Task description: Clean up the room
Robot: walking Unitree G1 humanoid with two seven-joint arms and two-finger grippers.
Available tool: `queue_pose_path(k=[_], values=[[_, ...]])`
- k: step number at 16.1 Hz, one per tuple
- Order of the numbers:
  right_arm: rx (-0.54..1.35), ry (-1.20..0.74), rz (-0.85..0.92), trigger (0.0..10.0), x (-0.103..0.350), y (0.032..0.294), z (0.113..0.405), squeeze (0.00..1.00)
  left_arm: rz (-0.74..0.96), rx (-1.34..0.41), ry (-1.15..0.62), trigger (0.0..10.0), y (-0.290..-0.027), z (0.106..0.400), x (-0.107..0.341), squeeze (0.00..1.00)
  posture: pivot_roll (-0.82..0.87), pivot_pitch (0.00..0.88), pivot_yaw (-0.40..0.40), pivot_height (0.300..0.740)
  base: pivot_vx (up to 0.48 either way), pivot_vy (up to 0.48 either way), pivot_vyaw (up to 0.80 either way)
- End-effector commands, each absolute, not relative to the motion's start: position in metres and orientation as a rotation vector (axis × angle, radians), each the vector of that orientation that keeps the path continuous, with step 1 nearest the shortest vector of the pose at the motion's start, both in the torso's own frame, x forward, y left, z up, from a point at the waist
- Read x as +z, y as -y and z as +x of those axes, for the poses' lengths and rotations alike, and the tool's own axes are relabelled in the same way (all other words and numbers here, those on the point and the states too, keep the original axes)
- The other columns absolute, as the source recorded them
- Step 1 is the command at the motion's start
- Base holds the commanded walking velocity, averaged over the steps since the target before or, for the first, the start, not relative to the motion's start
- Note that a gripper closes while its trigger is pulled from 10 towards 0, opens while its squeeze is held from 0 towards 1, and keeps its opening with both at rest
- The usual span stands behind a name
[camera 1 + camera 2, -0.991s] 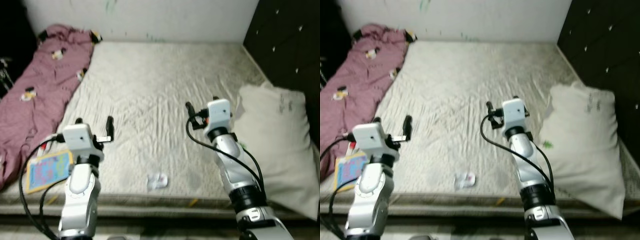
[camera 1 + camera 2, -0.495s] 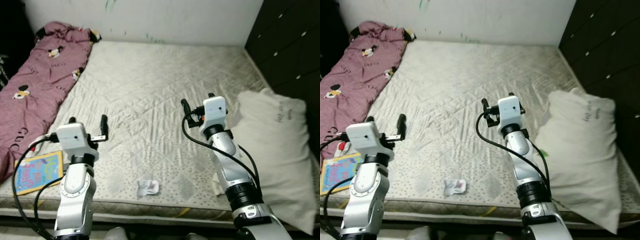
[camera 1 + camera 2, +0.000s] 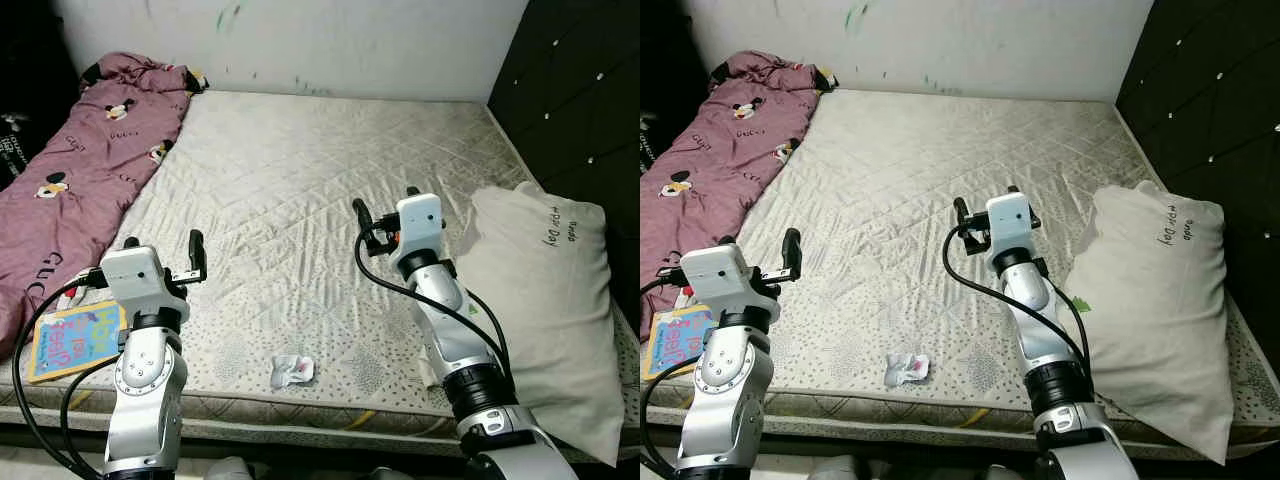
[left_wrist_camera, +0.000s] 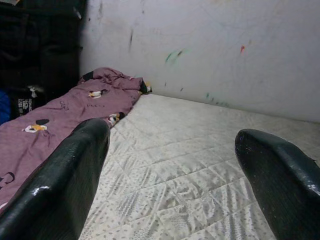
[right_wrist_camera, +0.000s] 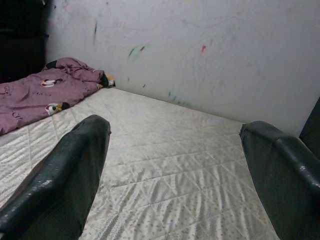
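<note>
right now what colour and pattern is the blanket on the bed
Dusty pink blanket with cartoon mouse figures and dark lettering, clearest in the left eye view.

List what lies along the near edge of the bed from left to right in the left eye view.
Colourful book → left gripper → crumpled wrapper → right gripper → white pillow.

Both silver arms are raised in front of the robot with the forearms bent upward, black cables looping from each wrist. The left gripper (image 3: pixel 163 249) sits on the robot's left with its two black fingers (image 4: pixel 65 175) spread wide apart and holding nothing. The right gripper (image 3: pixel 384 208) is held at about the same height but farther forward, its fingers (image 5: pixel 70 175) likewise spread wide and empty.
</note>
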State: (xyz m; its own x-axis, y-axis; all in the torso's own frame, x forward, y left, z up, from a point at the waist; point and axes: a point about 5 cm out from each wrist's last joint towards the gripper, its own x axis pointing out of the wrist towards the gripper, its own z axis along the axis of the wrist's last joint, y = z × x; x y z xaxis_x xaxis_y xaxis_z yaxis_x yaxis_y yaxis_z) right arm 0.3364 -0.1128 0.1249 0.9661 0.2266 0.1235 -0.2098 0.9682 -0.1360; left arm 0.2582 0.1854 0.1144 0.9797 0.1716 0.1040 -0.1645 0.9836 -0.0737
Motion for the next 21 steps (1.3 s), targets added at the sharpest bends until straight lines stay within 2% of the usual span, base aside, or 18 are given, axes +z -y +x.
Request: queue_pose_path(k=[1, 3, 10, 20, 21], values=[[0.230, 0.156, -0.126, 10.0, 0.1300, 0.1109, 0.3391, 0.00, -0.061, 0.170, 0.107, 10.0, -0.1850, 0.2605, 0.1152, 0.00, 0.07, 0.030, -0.023, 0.740, 0.000, 0.394, 0.00], [0.232, 0.158, -0.129, 10.0, 0.1306, 0.1104, 0.3396, 0.00, -0.059, 0.163, 0.109, 10.0, -0.1845, 0.2607, 0.1154, 0.00, 0.07, 0.030, -0.023, 0.740, 0.000, 0.467, 0.00], [0.235, 0.164, -0.124, 10.0, 0.1316, 0.1091, 0.3407, 0.00, -0.054, 0.168, 0.104, 10.0, -0.1851, 0.2613, 0.1160, 0.00, 0.07, 0.041, -0.023, 0.740, 0.000, 0.000, 0.00], [0.239, 0.167, -0.122, 10.0, 0.1308, 0.1072, 0.3404, 0.00, -0.050, 0.157, 0.104, 10.0, -0.1856, 0.2603, 0.1158, 0.00, 0.07, 0.038, -0.019, 0.740, 0.000, 0.463, 0.00], [0.240, 0.169, -0.123, 10.0, 0.1310, 0.1068, 0.3405, 0.00, -0.043, 0.158, 0.106, 10.0, -0.1858, 0.2601, 0.1161, 0.00, 0.08, 0.037, -0.018, 0.740, 0.000, 0.000, 0.00]])
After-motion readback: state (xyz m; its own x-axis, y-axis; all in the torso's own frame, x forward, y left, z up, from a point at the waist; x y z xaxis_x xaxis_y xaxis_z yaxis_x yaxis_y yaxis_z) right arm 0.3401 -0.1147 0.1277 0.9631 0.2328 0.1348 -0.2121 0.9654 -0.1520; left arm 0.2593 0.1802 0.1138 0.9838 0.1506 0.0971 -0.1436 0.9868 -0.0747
